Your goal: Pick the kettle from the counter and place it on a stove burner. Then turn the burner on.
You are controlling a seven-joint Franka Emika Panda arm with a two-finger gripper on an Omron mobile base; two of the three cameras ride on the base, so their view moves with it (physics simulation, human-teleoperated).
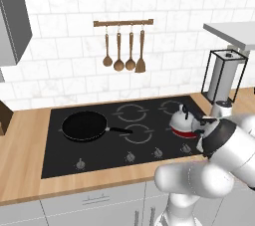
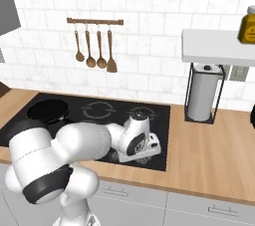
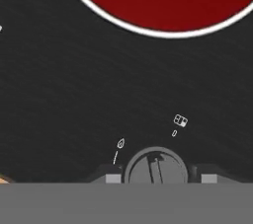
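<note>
pincer (image 3: 157, 178): tips either side of a grey knob (image 3: 156, 168) at the cooktop's front edge, apparently clamped on it | kettle (image 1: 180, 119): on stove burner (image 3: 163, 1), glowing red | judged: placing done, burner looks lit

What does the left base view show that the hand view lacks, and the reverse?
Left base view alone: the kettle whole, sitting on the glowing burner; the frying pan; three unlit rings; the row of knobs; the wooden counter; hanging utensils.

Hand view alone: a close look at one knob between the tool's fingertips, and the small white marks printed beside it.

Both: the black cooktop and the burner's red disc.
</note>
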